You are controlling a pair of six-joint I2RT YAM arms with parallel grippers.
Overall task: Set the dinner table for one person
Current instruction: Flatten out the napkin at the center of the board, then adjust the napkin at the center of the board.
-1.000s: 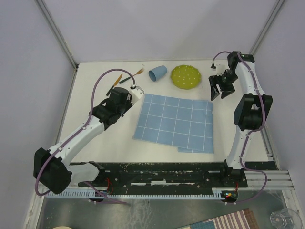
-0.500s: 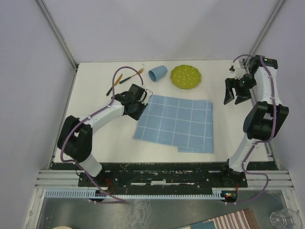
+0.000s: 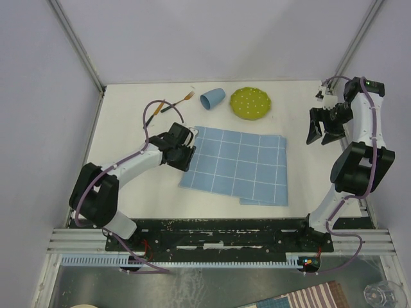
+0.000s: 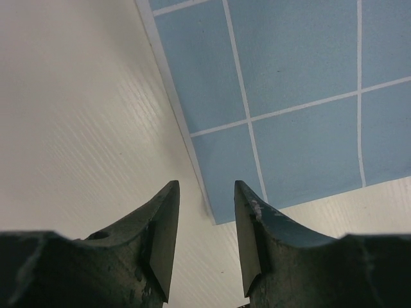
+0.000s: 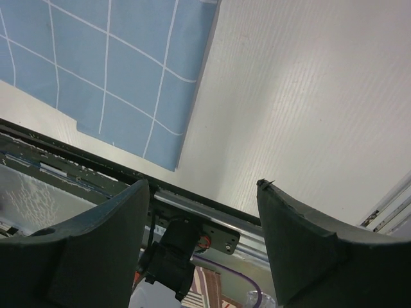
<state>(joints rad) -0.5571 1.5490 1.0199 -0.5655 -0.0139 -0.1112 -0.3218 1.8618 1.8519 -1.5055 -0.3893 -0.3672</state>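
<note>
The white dinner table (image 3: 128, 96) holds a light-blue cloth with a white grid (image 3: 234, 163) at its middle. A blue cup (image 3: 212, 97) lies on its side at the back, and a green plate (image 3: 250, 102) sits to its right. An orange fork (image 3: 187, 96) and a dark-handled utensil (image 3: 168, 108) lie at the back left. My left gripper (image 3: 185, 160) is open and empty over the cloth's left edge. In the left wrist view (image 4: 205, 192) the cloth's corner (image 4: 218, 215) shows between the fingertips. My right gripper (image 3: 323, 131) is open and empty above the table's right side.
The left arm's purple cable (image 3: 154, 112) loops over the utensils at the back left. The black base rail (image 3: 218, 234) runs along the near edge and also shows in the right wrist view (image 5: 192, 212). Walls enclose the table on the left and right.
My left gripper swung from the back left down onto the cloth's left edge. My right gripper moved right, away from the green plate. Nothing was taken hold of.
</note>
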